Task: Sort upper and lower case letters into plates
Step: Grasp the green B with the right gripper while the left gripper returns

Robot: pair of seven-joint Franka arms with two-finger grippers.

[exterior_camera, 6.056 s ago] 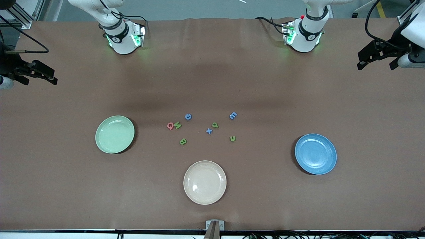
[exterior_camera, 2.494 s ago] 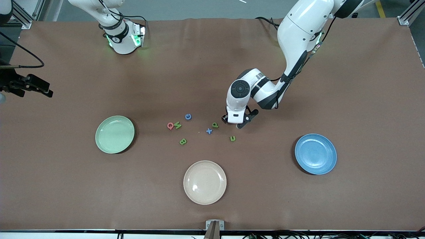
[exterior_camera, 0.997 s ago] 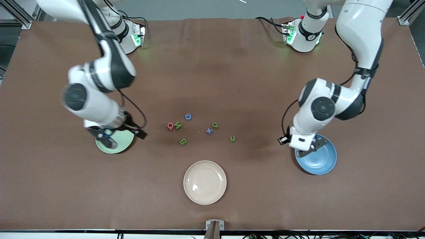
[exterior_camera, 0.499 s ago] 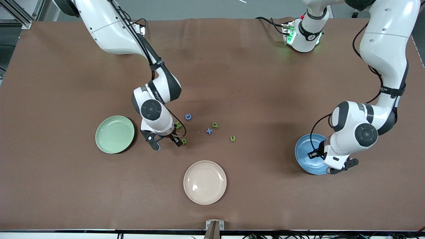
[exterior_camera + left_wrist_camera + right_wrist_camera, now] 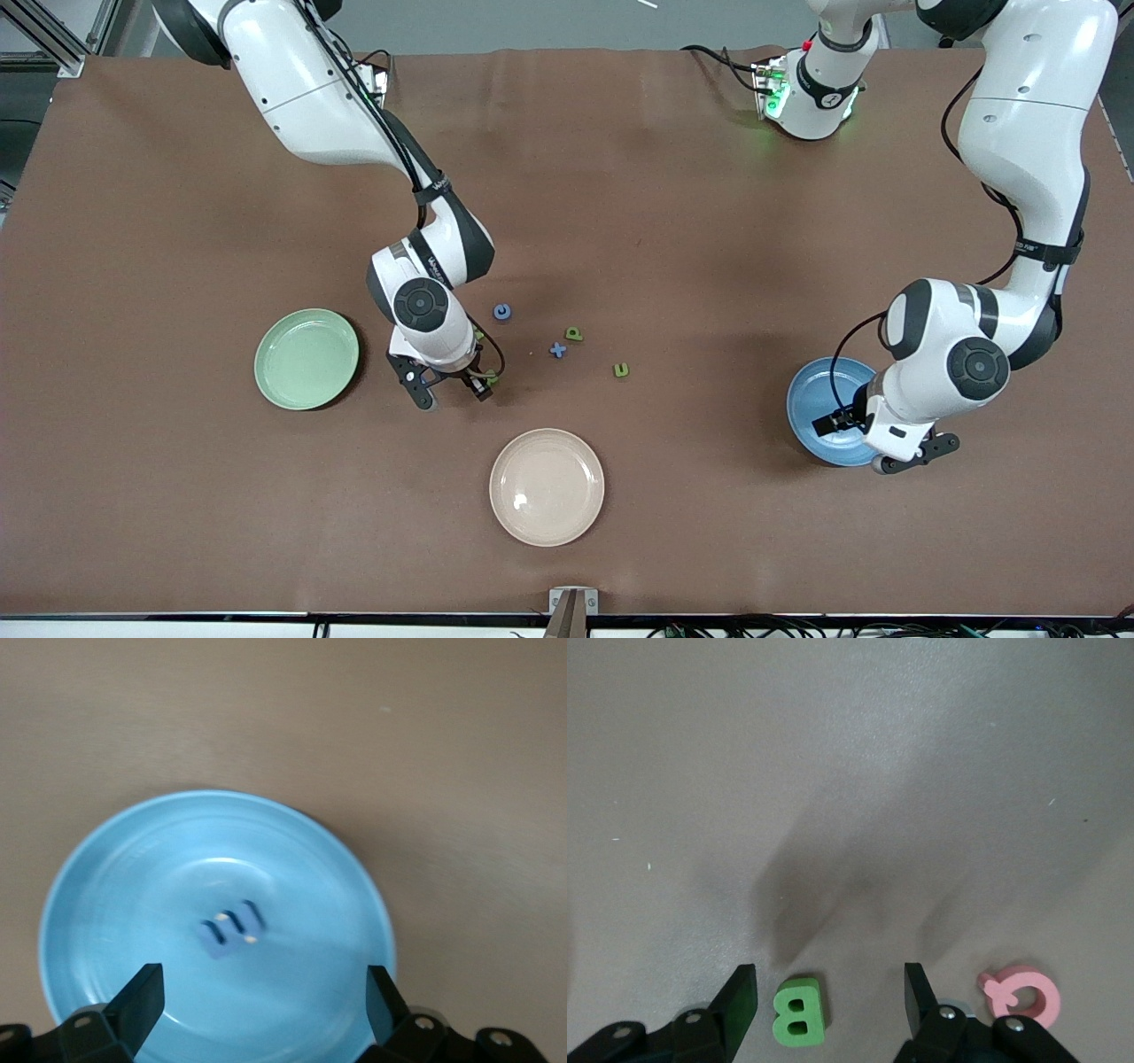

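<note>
The blue plate (image 5: pixel 808 409) stands toward the left arm's end of the table. A blue letter E (image 5: pixel 232 927) lies in the blue plate (image 5: pixel 124 895), and my left gripper (image 5: pixel 881 441) hangs open just above it (image 5: pixel 264 992), holding nothing. My right gripper (image 5: pixel 449 390) is low over the letters, open. In the right wrist view a green B (image 5: pixel 799 1012) lies between its fingers (image 5: pixel 828 992), touching neither, with a pink Q (image 5: pixel 1021 994) beside it. The mint green plate (image 5: pixel 306 359) holds nothing. A blue c (image 5: pixel 502 311), blue x (image 5: pixel 557 350), green p (image 5: pixel 574 334) and another small green letter (image 5: pixel 621 369) lie loose on the table.
A cream-beige plate (image 5: pixel 547 486) sits nearest the front camera, midway along the table. The right arm's wrist covers the Q and most of a green letter in the front view. The brown table (image 5: pixel 673 221) stretches bare toward the robot bases.
My left gripper has opened over the blue plate, and the blue E now lies in it. My right arm swung from its end of the table to the green B, fingers narrowing slightly.
</note>
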